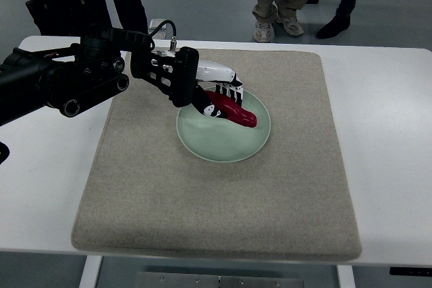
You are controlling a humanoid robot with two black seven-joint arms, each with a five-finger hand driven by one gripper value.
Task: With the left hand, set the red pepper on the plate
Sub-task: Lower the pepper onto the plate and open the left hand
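A long red pepper [236, 112] lies across the upper part of a pale green plate [223, 143], its tip pointing right. My left hand [219, 96], black and white, reaches in from the left over the plate's upper left rim. Its fingers are curled around the pepper's stem end, and the pepper appears to touch the plate. The right arm does not show.
The plate sits on a beige felt mat [216, 200] on a white table [385, 166]. Legs of several standing people [277, 5] show beyond the table's far edge. The black left arm [61, 82] spans the mat's upper left corner.
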